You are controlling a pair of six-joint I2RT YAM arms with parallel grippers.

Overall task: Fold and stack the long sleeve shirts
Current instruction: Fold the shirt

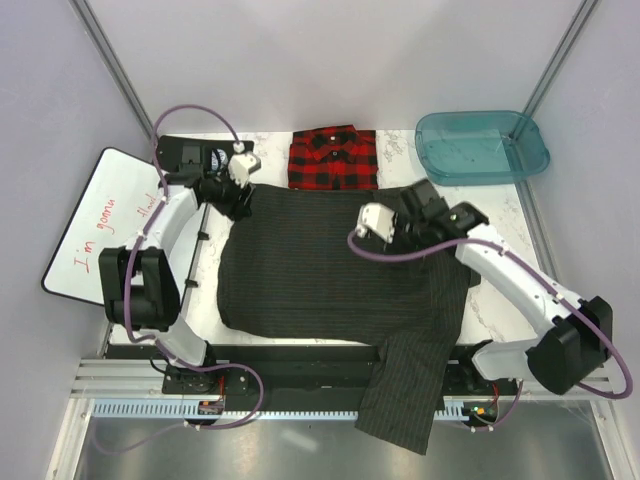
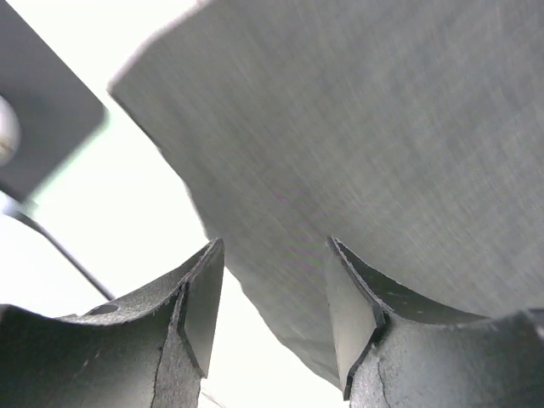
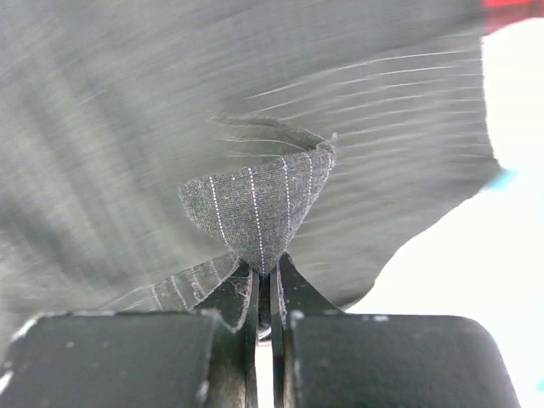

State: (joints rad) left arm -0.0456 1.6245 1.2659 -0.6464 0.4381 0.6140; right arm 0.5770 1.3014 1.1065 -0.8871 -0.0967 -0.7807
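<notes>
The dark pinstripe shirt [image 1: 320, 265] lies spread over the middle of the table, one sleeve hanging over the near edge at the right. The red-and-black plaid shirt [image 1: 334, 158] lies folded at the back. My left gripper [image 1: 243, 200] is open at the shirt's back left corner; in the left wrist view [image 2: 272, 310] the cloth edge [image 2: 357, 153] runs between its spread fingers, not pinched. My right gripper [image 1: 412, 222] is over the shirt's right side, shut on a pointed fold of the pinstripe cloth [image 3: 259, 204], seen in the right wrist view [image 3: 267, 276].
A teal plastic tub [image 1: 482, 146] stands at the back right. A white board with red writing [image 1: 100, 225] lies off the table's left side. A dark plate [image 2: 34, 119] sits at the back left corner beside the left gripper.
</notes>
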